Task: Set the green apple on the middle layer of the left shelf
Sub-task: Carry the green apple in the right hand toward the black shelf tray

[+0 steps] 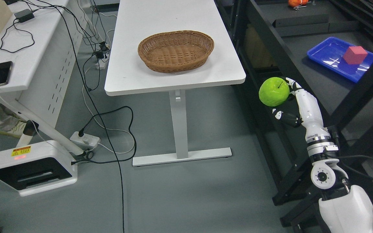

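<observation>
My right hand [287, 100] is shut on a green apple [273, 91] and holds it in the air just in front of the black shelf frame [272, 45] at the right. The arm comes up from the lower right corner. The apple hangs in front of the black shelf frame, below and to the right of the white table's corner. A dark shelf layer [322, 81] lies right behind the hand. My left arm is out of view.
A wicker basket [175, 50] sits on the white table [173, 77]. A blue tray [330, 53] with a red cube [355, 54] lies on the shelf layer. An orange object [297, 3] sits farther back. Cables, a power strip [84, 140] and a white box [32, 168] lie on the floor at left.
</observation>
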Controlling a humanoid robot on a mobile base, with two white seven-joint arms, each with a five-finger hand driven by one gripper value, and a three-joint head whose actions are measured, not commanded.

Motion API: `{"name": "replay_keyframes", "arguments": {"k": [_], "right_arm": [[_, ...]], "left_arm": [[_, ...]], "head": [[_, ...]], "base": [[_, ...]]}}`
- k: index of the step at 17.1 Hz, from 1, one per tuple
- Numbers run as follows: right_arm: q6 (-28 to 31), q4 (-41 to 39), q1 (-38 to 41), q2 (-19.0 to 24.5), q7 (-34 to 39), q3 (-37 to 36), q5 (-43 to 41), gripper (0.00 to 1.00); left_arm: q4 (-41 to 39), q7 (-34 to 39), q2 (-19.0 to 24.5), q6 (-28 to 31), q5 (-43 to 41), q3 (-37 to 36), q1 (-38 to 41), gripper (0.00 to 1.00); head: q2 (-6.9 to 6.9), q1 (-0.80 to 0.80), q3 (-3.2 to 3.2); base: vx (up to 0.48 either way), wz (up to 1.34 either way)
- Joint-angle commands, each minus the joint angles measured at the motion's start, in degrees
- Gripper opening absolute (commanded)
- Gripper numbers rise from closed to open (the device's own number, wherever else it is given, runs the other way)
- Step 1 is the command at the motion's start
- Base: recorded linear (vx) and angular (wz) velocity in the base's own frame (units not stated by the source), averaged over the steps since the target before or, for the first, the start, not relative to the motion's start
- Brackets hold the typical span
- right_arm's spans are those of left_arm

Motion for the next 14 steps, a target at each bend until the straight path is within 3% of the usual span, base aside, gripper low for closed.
{"name": "replay_keyframes", "arguments": {"k": [1,8,14], "right_arm": [[-0.49,-0.36,0.70,0.96,0.42,0.71,-0.03,0.01],[-0.49,-0.36,0.96,0.96,0.51,0.71,-0.03,0.01],[-0.49,-0.36,1.49,0.87,0.51,0.71,-0.03,0.01]], "left_arm": [[-0.02,0.02,1.00,0.04,0.00,0.00,-0.01,1.00],[-0.02,0.02,1.00,0.04,0.00,0.00,-0.01,1.00],[-0.02,0.02,1.00,0.04,0.00,0.00,-0.01,1.00]], "head": [[0.00,0.00,0.00],[0.00,0.00,0.00],[0.00,0.00,0.00]], "base": [[-0.407,-0.05],[-0.353,-0.01],[-0.206,-0.29]]}}
